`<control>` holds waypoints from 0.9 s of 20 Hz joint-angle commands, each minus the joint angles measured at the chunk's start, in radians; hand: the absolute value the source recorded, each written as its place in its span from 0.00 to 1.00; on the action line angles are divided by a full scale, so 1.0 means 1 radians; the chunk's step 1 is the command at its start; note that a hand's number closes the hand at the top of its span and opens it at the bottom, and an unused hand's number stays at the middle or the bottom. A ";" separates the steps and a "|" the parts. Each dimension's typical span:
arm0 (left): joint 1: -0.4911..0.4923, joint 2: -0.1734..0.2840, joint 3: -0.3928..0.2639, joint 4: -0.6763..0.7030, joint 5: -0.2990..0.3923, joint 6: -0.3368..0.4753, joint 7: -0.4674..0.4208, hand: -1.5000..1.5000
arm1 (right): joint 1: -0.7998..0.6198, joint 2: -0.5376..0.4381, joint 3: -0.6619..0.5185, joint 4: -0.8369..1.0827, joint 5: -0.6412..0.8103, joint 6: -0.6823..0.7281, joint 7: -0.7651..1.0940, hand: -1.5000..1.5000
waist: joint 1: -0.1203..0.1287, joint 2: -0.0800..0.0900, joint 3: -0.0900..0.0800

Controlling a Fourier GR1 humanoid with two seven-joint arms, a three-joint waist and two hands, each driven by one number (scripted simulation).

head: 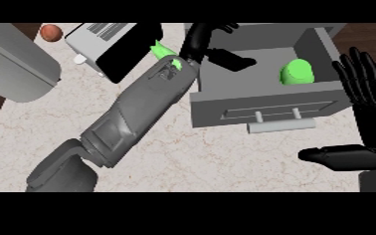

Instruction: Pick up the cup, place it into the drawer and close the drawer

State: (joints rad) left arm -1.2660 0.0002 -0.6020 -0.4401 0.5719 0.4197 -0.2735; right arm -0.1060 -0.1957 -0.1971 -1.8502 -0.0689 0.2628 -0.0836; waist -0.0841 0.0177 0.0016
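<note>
Sitting inside the open drawer (220, 101), near its right wall, the green cup (297, 72) is already where the task wants it. It looks small and light, with smooth hard sides that could slip, and it seems stiff, not soft, so it would keep its shape if pushed. If it had to be lifted again, the best place to take it would be around its round sides, from above. The left hand (208, 37) reaches over the back left part of the drawer, apart from the cup, with its fingers bent a little and nothing in them that I can see. The next thing to take hold of is likely the drawer, not the cup. The grey bar handle (281, 125) on the drawer's front looks stiff and easy to push on. A push that is too quick could tip the cup over. The right hand (362, 87) rests at the right edge, just beside the drawer, fingers straight and up, holding nothing. On the pale desk (58, 114), to the left, stand a toaster (103, 37) and a small brown ball (50, 32).
</note>
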 commanded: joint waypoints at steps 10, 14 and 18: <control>-0.036 0.000 -0.058 -0.071 0.083 0.106 -0.067 0.00 | -0.020 0.018 0.011 -0.015 -0.178 0.087 0.055 0.00 | 0.015 -0.006 -0.001; 0.020 0.000 -0.029 -0.088 0.122 0.084 -0.163 0.00 | 0.045 -0.019 0.014 -0.070 -0.194 0.145 0.060 1.00 | 0.032 -0.009 -0.001; -0.044 0.021 0.030 -0.080 0.111 0.074 -0.105 0.00 | 0.111 -0.089 0.025 -0.170 -0.108 0.196 0.046 1.00 | 0.056 -0.017 -0.001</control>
State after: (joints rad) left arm -1.2840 0.0051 -0.6118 -0.5238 0.6809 0.5094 -0.3848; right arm -0.0696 -0.2297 -0.1739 -1.9665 -0.2167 0.3896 -0.0041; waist -0.0457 0.0058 0.0001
